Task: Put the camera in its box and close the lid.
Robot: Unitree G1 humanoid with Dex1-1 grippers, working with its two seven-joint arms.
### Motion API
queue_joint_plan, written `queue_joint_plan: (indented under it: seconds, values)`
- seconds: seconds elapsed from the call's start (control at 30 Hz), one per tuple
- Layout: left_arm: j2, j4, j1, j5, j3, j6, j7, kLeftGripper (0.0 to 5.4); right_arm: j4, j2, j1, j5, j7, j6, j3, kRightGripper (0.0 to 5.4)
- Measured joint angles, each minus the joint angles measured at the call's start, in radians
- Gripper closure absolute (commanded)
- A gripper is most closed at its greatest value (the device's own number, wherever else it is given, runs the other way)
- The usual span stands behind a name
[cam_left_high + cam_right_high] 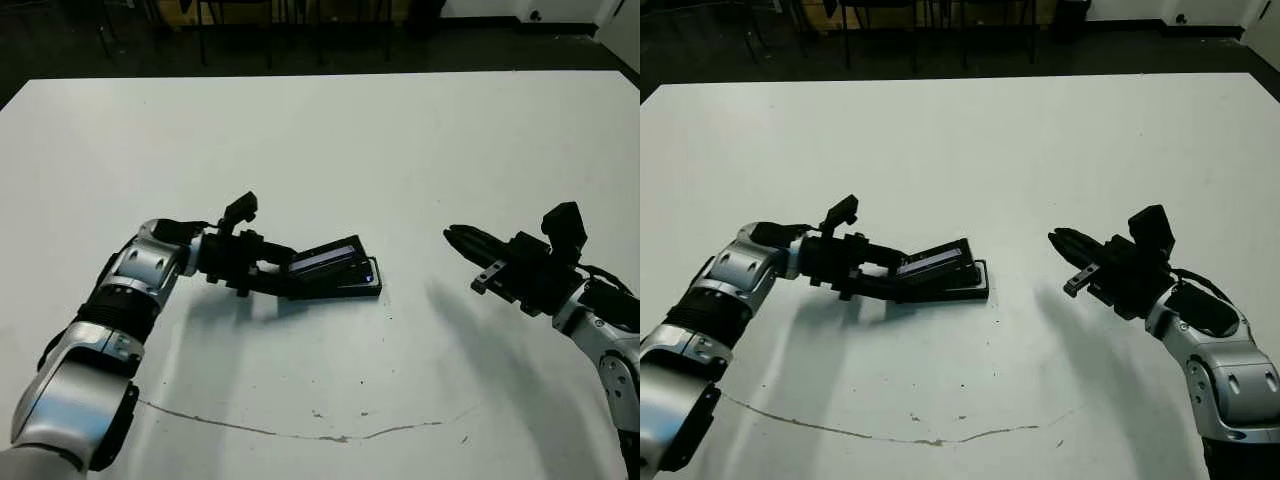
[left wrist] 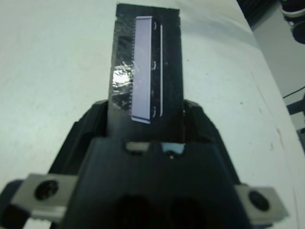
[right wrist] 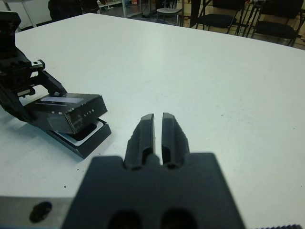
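The left gripper [image 1: 300, 280] pinches the lid [image 1: 325, 260], tilted over the box [image 1: 365, 287]; released crooked, it could jam. The right gripper [image 1: 462, 241] hovers, fingers pressed together.

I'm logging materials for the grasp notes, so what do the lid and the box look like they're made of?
The lid, shut in the left gripper and tilted over the box, looks like rigid cardboard or plastic, matt black, with sharp corners and a pale stripe on top; which of the two is unclear. The box looks alike: matt black walls, a smooth white lining inside.
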Motion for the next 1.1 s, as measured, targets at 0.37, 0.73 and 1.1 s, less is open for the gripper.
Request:
queue_joint_plan:
  seconds: [0.37,0.73,1.1]
  values:
    - [-0.007,-0.051,-0.028,0.037,-0.046,0.081,0.018,2.71,0.008,0.000,0.000,-0.003,-0.001,-0.013,0.000,5.40]
    - [0.001,-0.068,-0.078,0.082,-0.106,0.146,0.007,2.71,0.006,0.000,0.000,-0.002,-0.001,-0.013,0.001,5.40]
    - [0.001,-0.111,-0.095,0.149,-0.151,0.114,0.015,2.71,0.006,0.000,0.001,-0.001,0.000,-0.014,0.002,5.40]
